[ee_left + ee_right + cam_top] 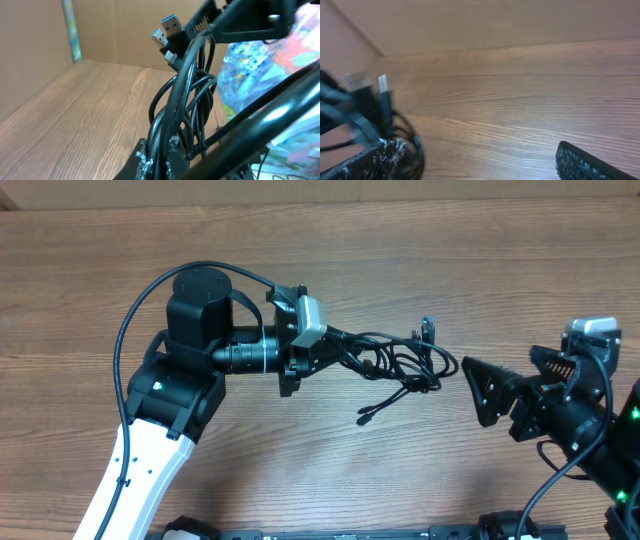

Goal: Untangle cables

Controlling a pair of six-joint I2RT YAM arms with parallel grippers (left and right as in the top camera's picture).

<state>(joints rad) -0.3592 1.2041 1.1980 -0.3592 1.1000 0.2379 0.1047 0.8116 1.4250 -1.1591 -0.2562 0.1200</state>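
Over the table, left tool tight on the cables (USB plugs upward), right tool spread.

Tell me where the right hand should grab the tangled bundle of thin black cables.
Grip the two loose strands behind their small plugs, where they trail out of the thin black cable bundle. They stick clear of the loops, so the open right hand can reach them from the right while the left hand clamps the far side.
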